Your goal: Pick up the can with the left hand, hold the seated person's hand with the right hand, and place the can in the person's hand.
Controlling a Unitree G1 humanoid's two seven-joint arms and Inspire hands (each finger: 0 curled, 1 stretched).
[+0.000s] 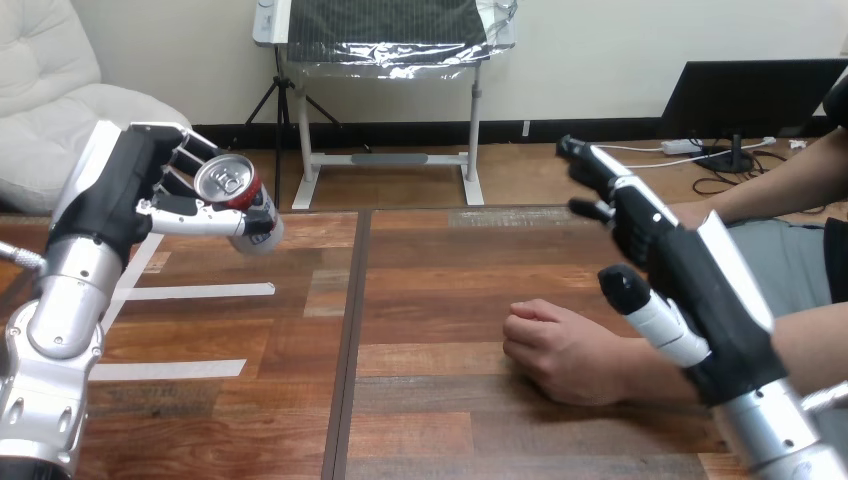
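Gripping the can (pixel 238 200) with my left hand (pixel 130 185) above the wooden table (pixel 420 300). My right hand (pixel 690 270) is wide, near the person's fist (pixel 560 350).

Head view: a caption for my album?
Robot's left hand grips a can; open right hand beside the person's hand.

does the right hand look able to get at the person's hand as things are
Probably yes. The right hand is open and hangs just above and beside the person's hand, which rests as a fist on the table, with nothing between them.
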